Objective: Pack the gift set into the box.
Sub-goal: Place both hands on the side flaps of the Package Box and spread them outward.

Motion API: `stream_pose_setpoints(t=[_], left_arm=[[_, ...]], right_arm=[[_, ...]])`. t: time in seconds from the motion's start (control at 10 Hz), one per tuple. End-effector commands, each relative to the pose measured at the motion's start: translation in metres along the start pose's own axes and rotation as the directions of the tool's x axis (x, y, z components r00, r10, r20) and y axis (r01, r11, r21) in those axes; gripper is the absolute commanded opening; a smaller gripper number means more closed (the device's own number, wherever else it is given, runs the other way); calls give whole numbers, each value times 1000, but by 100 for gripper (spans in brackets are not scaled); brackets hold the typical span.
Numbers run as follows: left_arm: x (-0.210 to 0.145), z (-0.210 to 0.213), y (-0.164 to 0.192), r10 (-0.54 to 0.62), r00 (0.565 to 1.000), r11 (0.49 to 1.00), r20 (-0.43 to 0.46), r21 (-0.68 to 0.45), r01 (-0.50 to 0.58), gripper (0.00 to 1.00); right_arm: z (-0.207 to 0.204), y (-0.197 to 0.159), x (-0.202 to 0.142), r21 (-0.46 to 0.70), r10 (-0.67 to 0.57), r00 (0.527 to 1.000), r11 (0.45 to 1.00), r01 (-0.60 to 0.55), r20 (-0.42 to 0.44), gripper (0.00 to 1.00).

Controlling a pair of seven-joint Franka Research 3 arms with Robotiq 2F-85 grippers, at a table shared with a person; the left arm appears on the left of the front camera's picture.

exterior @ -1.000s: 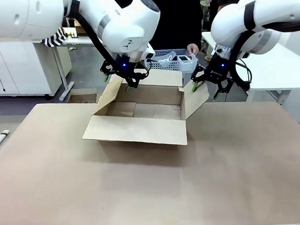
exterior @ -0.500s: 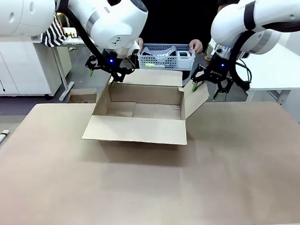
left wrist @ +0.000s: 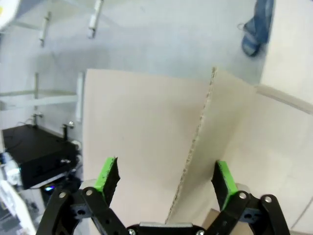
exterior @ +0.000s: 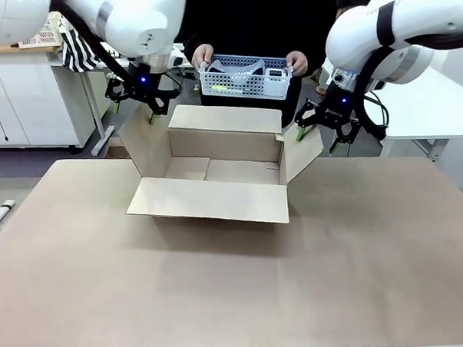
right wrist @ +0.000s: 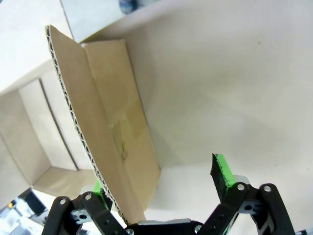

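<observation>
The box [exterior: 216,170] sits open on the tabletop [exterior: 236,288], its inside bare, so packing has not begun. The left hand [exterior: 140,107] hangs at the top of the left side flap [exterior: 144,143], fingers spread, the flap's edge running between them in the wrist view; whether a pad touches the cardboard is hard to judge. The right hand [exterior: 320,130] is likewise spread astride the right side flap [exterior: 301,151], which leans outward. Beyond the far flap, a person's hands [exterior: 203,55] hold the gift set [exterior: 245,77] in the air above the box's far edge. What remains, by my reading, is lowering the basket in between the held-back flaps, then closing up.
</observation>
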State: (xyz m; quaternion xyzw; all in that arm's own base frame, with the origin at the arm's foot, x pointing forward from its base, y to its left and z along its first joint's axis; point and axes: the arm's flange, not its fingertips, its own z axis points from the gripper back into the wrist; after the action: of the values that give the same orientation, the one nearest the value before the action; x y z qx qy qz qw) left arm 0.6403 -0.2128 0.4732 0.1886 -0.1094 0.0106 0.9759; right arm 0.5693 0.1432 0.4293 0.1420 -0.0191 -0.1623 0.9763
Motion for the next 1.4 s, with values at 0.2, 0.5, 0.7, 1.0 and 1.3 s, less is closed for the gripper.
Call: stream_pose_setpoints(t=[0.2, 0.5, 0.7, 1.0, 1.3], left_arm=[[27, -22, 71, -47, 984, 957, -170, -292, -4, 100], [30, -58, 117, -251, 923, 796, -291, -605, 26, 100], [27, -82, 135, -313, 890, 710, -331, -705, -12, 100], [11, -113, 155, -536, 821, 386, -198, -922, 30, 100], [9, -103, 144, -373, 878, 625, -300, -781, -2, 100]], right_arm=[[2, 3, 0, -18, -17, 1000, 1000, 17, 16, 100], [2, 3, 0, -18, -17, 1000, 1000, 17, 16, 100], [2, 3, 0, -18, -17, 1000, 1000, 17, 16, 100], [2, 3, 0, -18, -17, 1000, 1000, 17, 16, 100], [2, 3, 0, -18, -17, 1000, 1000, 17, 16, 100]])
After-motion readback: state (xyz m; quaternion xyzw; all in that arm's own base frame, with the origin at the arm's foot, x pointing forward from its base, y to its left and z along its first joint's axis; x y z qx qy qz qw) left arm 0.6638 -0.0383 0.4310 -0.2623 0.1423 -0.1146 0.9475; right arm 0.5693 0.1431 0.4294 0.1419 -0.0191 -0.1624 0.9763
